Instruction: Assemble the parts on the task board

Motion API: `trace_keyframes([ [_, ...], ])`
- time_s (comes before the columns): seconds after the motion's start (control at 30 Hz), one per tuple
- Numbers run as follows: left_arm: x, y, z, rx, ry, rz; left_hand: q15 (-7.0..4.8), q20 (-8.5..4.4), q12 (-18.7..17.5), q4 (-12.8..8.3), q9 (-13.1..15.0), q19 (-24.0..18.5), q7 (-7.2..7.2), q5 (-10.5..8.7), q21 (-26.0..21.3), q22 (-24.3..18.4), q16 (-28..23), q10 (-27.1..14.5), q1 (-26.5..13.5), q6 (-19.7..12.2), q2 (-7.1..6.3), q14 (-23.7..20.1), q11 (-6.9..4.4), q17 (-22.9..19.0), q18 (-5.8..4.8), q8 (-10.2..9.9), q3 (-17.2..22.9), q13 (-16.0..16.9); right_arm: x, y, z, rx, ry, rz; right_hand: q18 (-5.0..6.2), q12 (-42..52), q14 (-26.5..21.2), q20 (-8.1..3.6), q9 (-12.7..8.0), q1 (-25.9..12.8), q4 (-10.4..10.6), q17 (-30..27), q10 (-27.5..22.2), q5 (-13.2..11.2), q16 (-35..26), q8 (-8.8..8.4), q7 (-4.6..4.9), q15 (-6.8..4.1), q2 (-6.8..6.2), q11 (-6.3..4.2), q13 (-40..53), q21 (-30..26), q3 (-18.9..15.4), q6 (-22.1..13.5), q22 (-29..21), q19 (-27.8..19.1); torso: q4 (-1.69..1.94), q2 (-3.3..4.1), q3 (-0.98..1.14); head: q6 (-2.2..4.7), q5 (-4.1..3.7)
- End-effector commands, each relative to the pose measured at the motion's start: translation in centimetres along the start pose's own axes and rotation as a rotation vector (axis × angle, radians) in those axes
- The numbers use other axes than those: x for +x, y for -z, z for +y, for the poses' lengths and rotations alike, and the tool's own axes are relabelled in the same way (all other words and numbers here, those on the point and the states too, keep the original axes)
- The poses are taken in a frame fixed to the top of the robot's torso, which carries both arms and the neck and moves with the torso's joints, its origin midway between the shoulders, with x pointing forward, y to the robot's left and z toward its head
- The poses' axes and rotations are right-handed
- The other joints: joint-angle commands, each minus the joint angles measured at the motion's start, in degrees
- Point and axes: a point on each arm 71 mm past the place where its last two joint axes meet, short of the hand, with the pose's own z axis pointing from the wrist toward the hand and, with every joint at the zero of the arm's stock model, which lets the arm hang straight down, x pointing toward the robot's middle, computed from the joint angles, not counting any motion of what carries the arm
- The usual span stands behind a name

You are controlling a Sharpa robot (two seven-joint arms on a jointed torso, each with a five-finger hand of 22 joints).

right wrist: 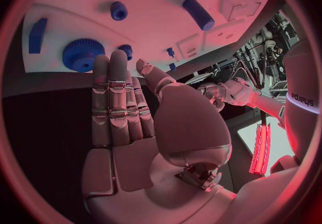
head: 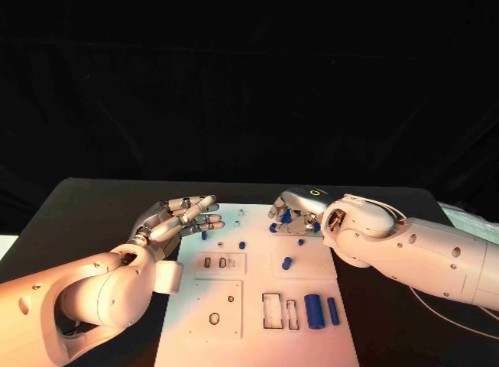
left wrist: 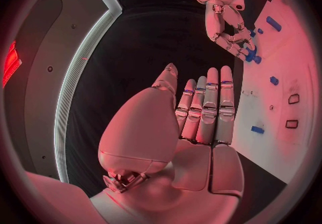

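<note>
On the black tabletop [head: 84, 199] lies the white board [head: 260, 306]. The left hand [head: 183, 218] hovers at its edge, fingers straight, holding nothing. The right hand [head: 293, 214], also released, reaches over the blue gears [right wrist: 83, 54].

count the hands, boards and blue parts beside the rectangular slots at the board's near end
hands: 2, left hand and right hand
task board: 1
blue parts by the slots: 2, thick blue cylinder and slim blue rod
total: 5

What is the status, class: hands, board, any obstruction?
Left hand open, fingers straight, at the task board far left edge. Right hand open near the blue gears. Nothing held; nothing blocking.
</note>
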Motion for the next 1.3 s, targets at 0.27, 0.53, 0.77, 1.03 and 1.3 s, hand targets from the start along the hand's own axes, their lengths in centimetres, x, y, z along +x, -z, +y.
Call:
trace_keyframes([
  [0.27,0.21,0.07,-0.63,0.008,0.011,0.022,0.16,0.33,-0.51,-0.42,-0.10,-0.22,0.58,-0.32,-0.37,-0.19,-0.51,-0.10,-0.07,0.00,0.20,-0.43,0.45,0.19,0.56,-0.48,-0.24,-0.08,-0.19,-0.35,-0.02,0.034,0.108,0.040,-0.92,-0.29,1.57,0.18,-0.01,0.58,3.47,5.48,-1.20,-1.66,8.89,-0.18,-0.35,-0.35,-1.86,0.15,0.00,10.00,1.62,-0.19,11.06,1.74,0.53,1.31,-0.08,0.44,-0.48],
  [0.53,0.26,0.08,-0.72,0.006,0.012,0.026,0.17,0.34,-0.52,-0.43,-0.10,-0.23,0.58,-0.32,-0.38,-0.20,-0.52,-0.10,-0.09,0.00,0.20,-0.44,0.45,0.19,0.56,-0.49,-0.25,-0.08,-0.27,-0.60,0.00,0.036,0.113,0.046,-1.57,-0.24,1.50,0.18,0.05,1.25,4.65,10.33,-0.78,-2.15,14.07,-0.10,-0.43,-0.44,-1.81,0.03,0.02,13.93,2.79,0.24,16.09,3.25,0.75,1.72,-0.13,0.55,-0.82],
  [0.77,0.30,0.11,-0.73,0.001,0.012,0.029,0.20,0.37,-0.59,-0.44,-0.10,-0.25,0.61,-0.32,-0.42,-0.23,-0.59,-0.14,-0.16,-0.04,0.19,-0.47,0.49,0.23,0.55,-0.55,-0.32,-0.08,-0.15,-0.69,-0.10,0.041,0.122,0.069,-2.42,-0.16,1.91,0.07,0.17,1.69,5.82,16.65,0.52,-2.57,20.36,0.11,-0.65,-0.68,-1.66,-0.32,0.07,18.23,4.12,1.39,21.99,5.55,0.80,2.07,-0.16,0.60,-0.98],
  [1.03,0.25,0.15,-0.81,-0.001,0.012,0.030,0.20,0.37,-0.60,-0.44,-0.10,-0.25,0.61,-0.32,-0.42,-0.23,-0.59,-0.15,-0.16,-0.04,0.19,-0.47,0.49,0.23,0.55,-0.55,-0.32,-0.08,-0.04,-0.76,-0.09,0.038,0.127,0.083,-3.21,-0.04,2.14,-0.04,0.41,2.55,6.51,22.62,2.32,-3.13,26.22,0.48,-0.93,-1.11,-1.50,-0.79,0.15,22.07,5.67,3.16,27.38,7.70,0.95,2.34,-0.21,0.47,-1.05],
  [1.3,0.20,0.15,-0.82,-0.004,0.011,0.027,0.22,0.38,-0.64,-0.45,-0.10,-0.27,0.62,-0.32,-0.44,-0.25,-0.63,-0.17,-0.19,-0.05,0.20,-0.48,0.50,0.25,0.55,-0.58,-0.35,-0.08,-0.85,-0.77,0.42,0.010,0.108,-0.029,-3.86,-0.09,2.02,-0.28,0.85,3.34,7.46,26.56,4.36,-4.45,30.37,0.89,-1.30,-1.61,-0.25,-1.34,0.21,25.15,7.56,5.21,31.78,9.36,1.11,2.53,-0.24,0.54,-1.03],
])
